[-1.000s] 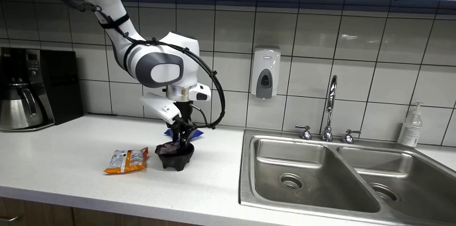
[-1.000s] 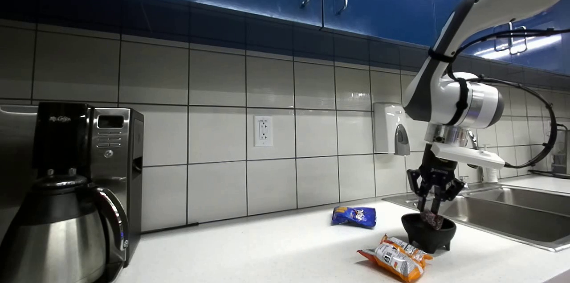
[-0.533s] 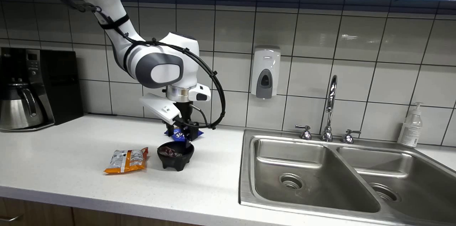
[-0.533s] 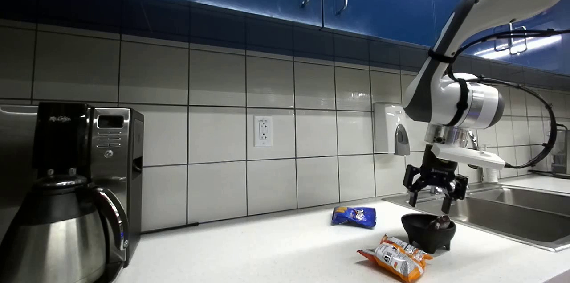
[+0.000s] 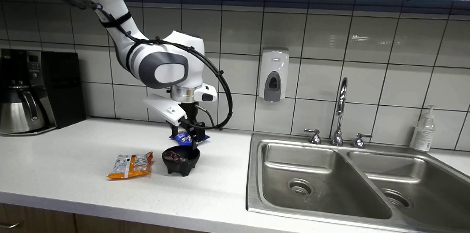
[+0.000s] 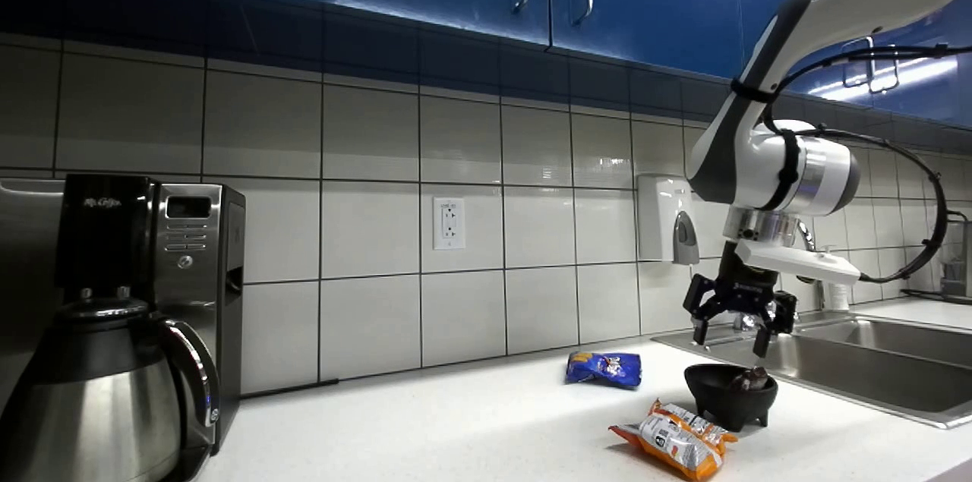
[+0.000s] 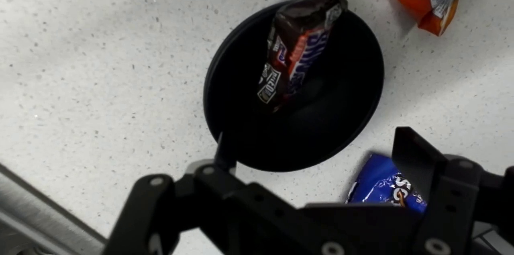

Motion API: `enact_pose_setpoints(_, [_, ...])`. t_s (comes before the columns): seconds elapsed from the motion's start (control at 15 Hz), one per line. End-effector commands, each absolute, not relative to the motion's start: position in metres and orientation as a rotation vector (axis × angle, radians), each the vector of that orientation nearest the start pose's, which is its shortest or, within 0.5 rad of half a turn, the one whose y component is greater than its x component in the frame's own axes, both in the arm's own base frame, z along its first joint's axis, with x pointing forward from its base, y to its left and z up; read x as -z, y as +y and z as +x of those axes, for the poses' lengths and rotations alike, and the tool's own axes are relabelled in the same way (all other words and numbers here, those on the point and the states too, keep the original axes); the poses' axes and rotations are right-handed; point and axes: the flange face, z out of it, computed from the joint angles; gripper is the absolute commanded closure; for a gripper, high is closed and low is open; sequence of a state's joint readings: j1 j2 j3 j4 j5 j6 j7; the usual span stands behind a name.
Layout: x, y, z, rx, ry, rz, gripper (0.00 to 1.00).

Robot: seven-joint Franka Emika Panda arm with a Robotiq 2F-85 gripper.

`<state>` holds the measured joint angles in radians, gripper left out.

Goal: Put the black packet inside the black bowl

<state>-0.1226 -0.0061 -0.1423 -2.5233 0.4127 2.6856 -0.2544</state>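
Observation:
The black packet, a dark brown wrapper with red and purple print, lies inside the black bowl, slanting up the wall with one end over the rim. In an exterior view its end pokes just above the edge of the bowl; in an exterior view the packet rests at the near side of the bowl's hollow. My gripper hangs above the bowl, its jaws wide apart and nothing between them. In the wrist view the gripper has one finger over the bowl's edge and the other over the blue packet.
A blue packet lies behind the bowl near the tiled wall. An orange packet sits close beside the bowl. A steel sink with a faucet and a coffee maker stand on opposite sides of the counter.
The gripper has let go of the black packet and opened wide. The packet has settled lower into the bowl, and the arm has risen slightly.

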Motion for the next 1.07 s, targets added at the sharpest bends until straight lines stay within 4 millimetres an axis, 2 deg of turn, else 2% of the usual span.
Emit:
enact_pose_setpoints(0.0, [-0.317, -0.125, 0.441, 0.368, 0.454, -2.921, 0.0])
enact_pose_setpoints(0.53, [-0.35, -0.087, 0.408, 0.429, 0.153, -2.938, 0.0])
enact_pose_setpoints(1.0, [-0.371, -0.047, 0.363, 0.492, -0.166, -2.937, 0.0])
